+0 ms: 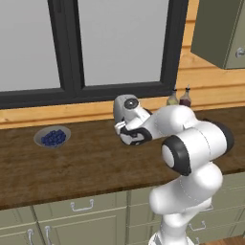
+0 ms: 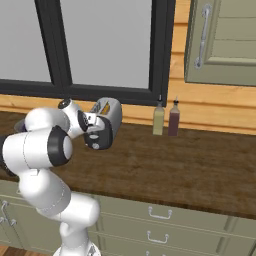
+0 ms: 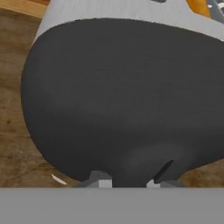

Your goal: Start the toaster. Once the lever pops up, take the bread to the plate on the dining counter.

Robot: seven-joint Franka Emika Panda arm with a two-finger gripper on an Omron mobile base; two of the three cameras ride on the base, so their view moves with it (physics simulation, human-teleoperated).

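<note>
the toaster (image 2: 109, 119) stood on the dark wood worktop (image 2: 190, 160) under the window. the gripper (image 3: 129, 180) was pressed to its black end panel; its opening could not be told. the bread (image 3: 197, 7), judged light and brittle, was best pinched at its top edge.

Base views flank the toaster (image 2: 107, 120); hand view seems pressed against it.

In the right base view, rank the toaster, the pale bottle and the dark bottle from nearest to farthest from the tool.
1. Toaster, right at the tool.
2. Pale bottle, to the right by the wall.
3. Dark bottle, just beyond it, farther right.
</note>
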